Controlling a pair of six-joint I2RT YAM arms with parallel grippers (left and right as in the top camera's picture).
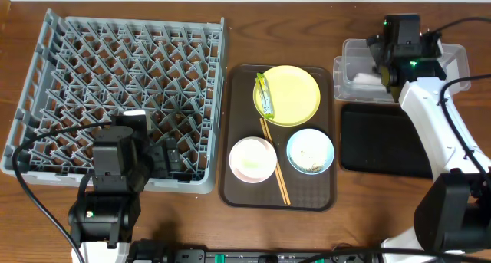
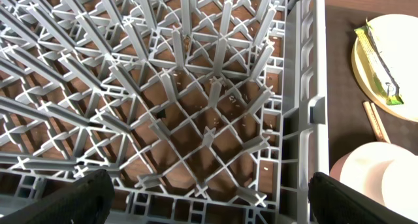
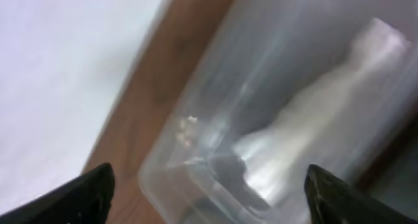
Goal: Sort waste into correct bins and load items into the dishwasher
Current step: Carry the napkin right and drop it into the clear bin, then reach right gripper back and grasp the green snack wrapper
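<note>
- The large square grey plastic dish rack point(image 1: 115, 79) fills the left of the table with its pegs upright. No dish is loaded in it, so the loading step looks unstarted.
- The left gripper point(image 1: 165, 157) hangs over the rack's near right corner. In the left wrist view its 2 dark fingertips point(image 2: 78, 198) sit wide apart with nothing between them, so it looks parked and waiting.
- The flat brown serving tray point(image 1: 307, 190) lies mid-table and carries the dishes.
- The shallow black rectangular tray point(image 1: 380, 140) lies right of it, with nothing visible inside.
- The clear plastic rectangular tub point(image 1: 345, 67) sits just behind the black tray. The right gripper point(image 1: 381, 70) is above it with jaws apart and empty, a pose that suits dropping waste.
- The yellow round plate point(image 1: 295, 98) rests at the far end of the serving tray.
- The pale pink bowl point(image 1: 253, 158) and the light blue bowl point(image 1: 311, 150) sit side by side, both mouth-up. Beige rice-like scraps point(image 1: 309, 157) are in the blue one.
- The 2 thin wooden chopsticks point(image 1: 275, 162) lie between the bowls, their long axis running diagonally from the plate's edge toward the near rim.
- The green-yellow wrapper packet point(image 1: 265, 93) lies flat on the plate's left side, its long axis running far-to-near.
- A white crumpled paper piece point(image 3: 313, 119) lies inside the tub, blurred.
- I cannot find the cup.
</note>
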